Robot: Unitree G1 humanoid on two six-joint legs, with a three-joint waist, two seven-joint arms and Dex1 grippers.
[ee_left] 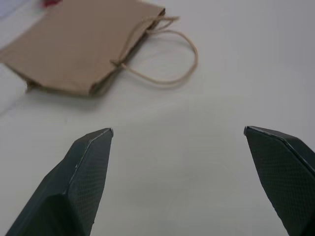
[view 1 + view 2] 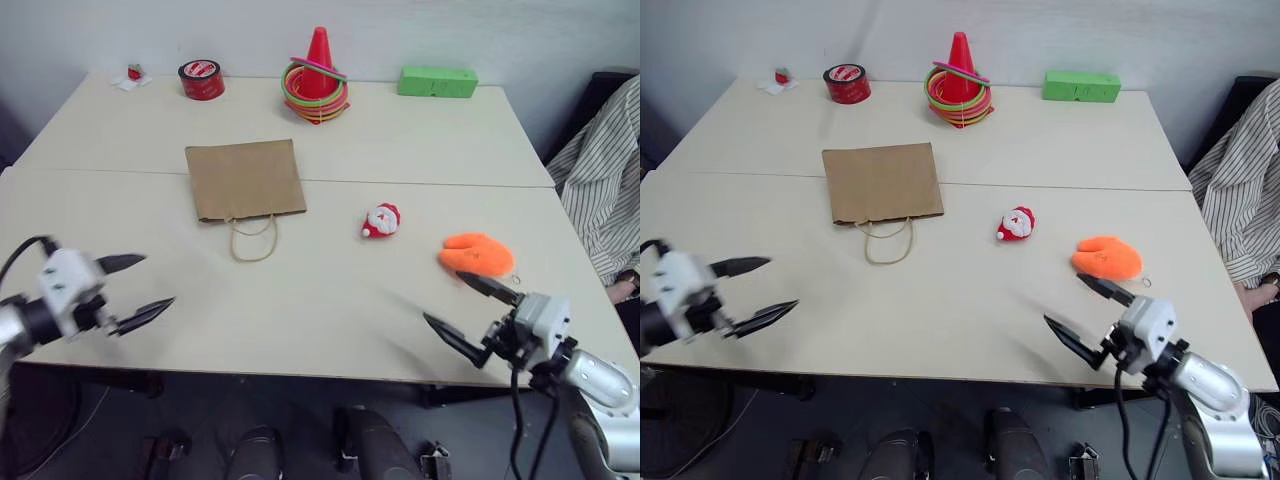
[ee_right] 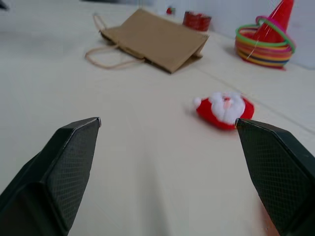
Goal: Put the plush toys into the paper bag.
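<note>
Both grippers point(image 2: 132, 290) point(image 2: 470, 310) gape empty; paper bag point(image 2: 245, 178) lies flat, handles point(image 2: 253, 238) toward robot.

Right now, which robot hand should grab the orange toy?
The right hand. It hangs open just in front of the orange toy; the left hand is far across the table.

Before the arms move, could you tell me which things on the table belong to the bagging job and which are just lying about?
For the job:
- paper bag, lying flat
- Santa plush
- orange plush

Just lying about:
- red cone with coloured rings
- red tape roll
- green block
- small red-and-white item at the far left corner
</note>
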